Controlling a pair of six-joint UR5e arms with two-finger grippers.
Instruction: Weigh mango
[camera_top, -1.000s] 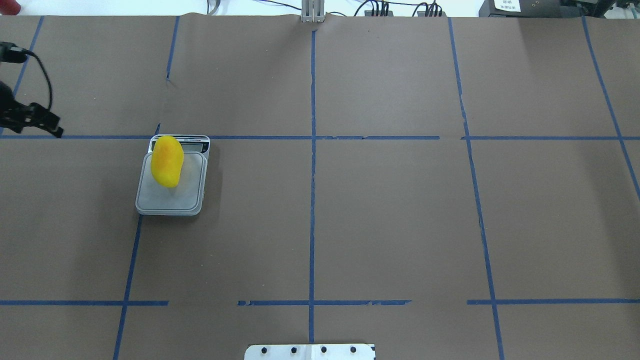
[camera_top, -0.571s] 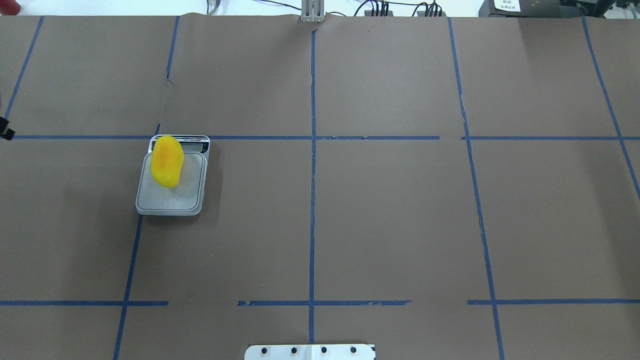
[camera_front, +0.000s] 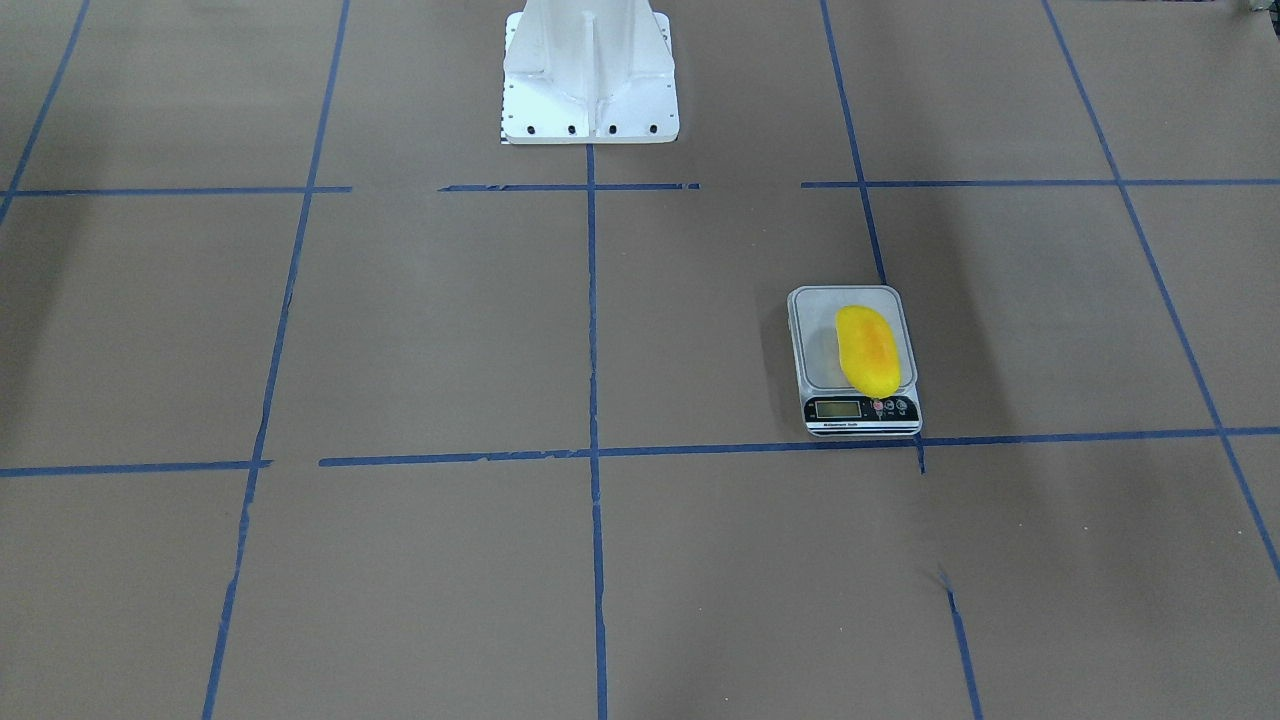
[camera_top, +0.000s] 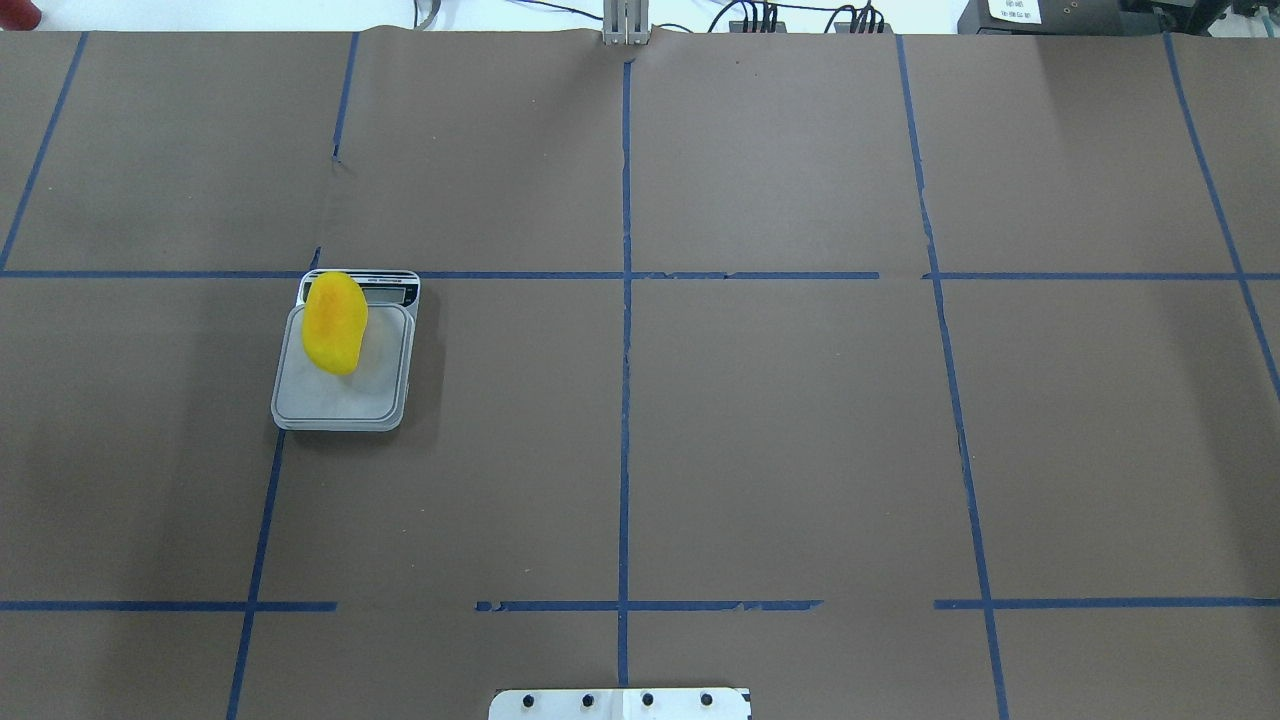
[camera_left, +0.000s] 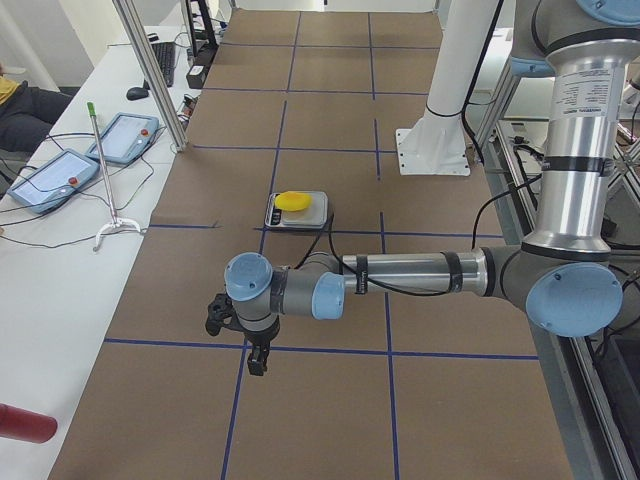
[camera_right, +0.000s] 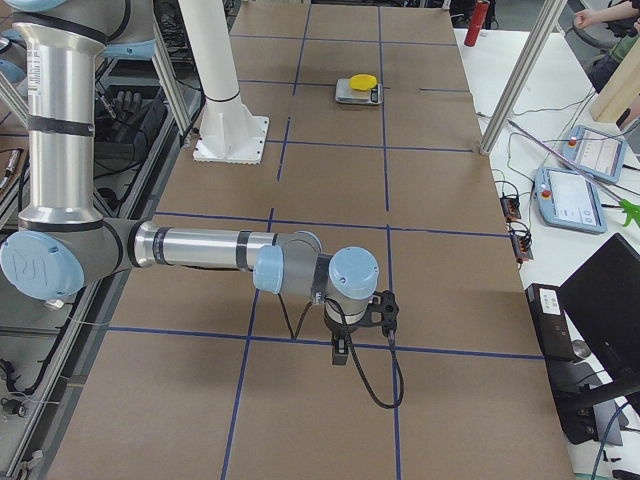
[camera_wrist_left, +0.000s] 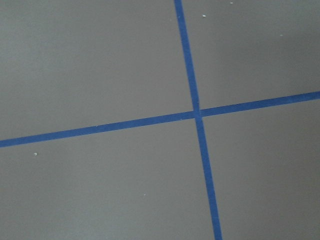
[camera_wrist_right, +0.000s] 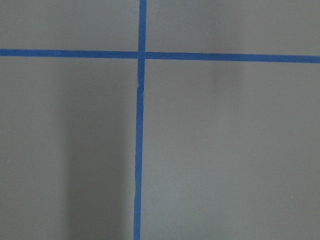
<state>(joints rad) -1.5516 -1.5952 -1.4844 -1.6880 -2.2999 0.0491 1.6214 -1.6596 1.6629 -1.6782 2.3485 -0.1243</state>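
The yellow mango (camera_top: 334, 322) with an orange blush lies on the small grey kitchen scale (camera_top: 340, 402), towards its display end; it also shows in the front-facing view (camera_front: 867, 348) on the scale (camera_front: 815, 345). No gripper touches it. My left gripper (camera_left: 240, 340) shows only in the exterior left view, hanging over the paper well away from the scale (camera_left: 312, 215); it is open. My right gripper (camera_right: 360, 325) shows only in the exterior right view, far from the mango (camera_right: 362, 81); it is open. Both wrist views show only paper and tape.
Brown paper with blue tape lines covers the table. The white robot base (camera_front: 590, 70) stands at mid-table. A red cylinder (camera_left: 25, 423) and teach pendants (camera_left: 50, 175) lie on the side bench. Metal posts stand along that edge.
My left gripper has withdrawn past the left edge of the overhead view and no longer shows there. The mango and scale have not moved.
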